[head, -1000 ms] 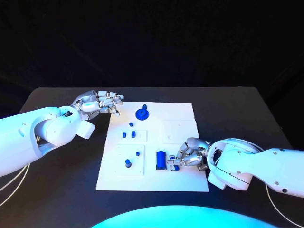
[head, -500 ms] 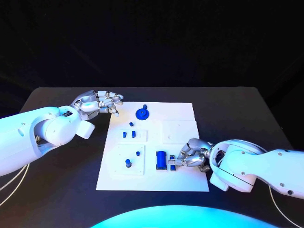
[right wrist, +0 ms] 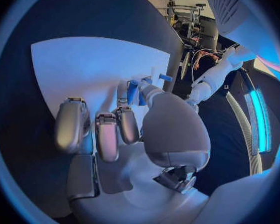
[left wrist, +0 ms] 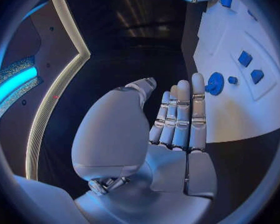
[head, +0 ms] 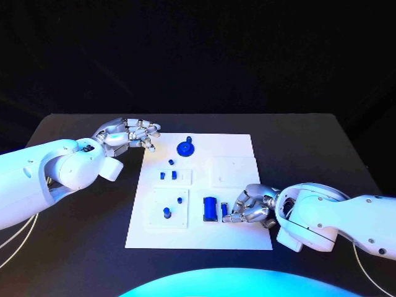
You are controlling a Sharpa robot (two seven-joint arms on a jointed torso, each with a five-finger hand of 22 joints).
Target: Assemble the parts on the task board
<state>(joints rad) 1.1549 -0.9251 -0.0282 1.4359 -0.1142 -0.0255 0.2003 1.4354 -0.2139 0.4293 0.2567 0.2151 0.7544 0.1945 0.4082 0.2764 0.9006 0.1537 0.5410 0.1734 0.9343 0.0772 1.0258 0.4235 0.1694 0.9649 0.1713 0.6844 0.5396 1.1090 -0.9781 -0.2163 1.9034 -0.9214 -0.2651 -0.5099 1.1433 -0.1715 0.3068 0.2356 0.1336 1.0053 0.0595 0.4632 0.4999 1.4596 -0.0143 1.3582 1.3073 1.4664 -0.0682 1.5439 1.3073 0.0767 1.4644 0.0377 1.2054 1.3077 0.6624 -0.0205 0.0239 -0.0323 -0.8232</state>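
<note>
Left hand [left wrist: 171, 134] with straight, close-set fingers beside the white task board [left wrist: 239, 104], blue round part [left wrist: 215, 83] just beyond fingertips

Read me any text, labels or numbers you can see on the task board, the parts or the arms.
There are none. The task board is plain white, and no marking can be made out on the blue parts, such as the round part and the block by the right hand. The left hand and the white arms bear no readable print.
</note>
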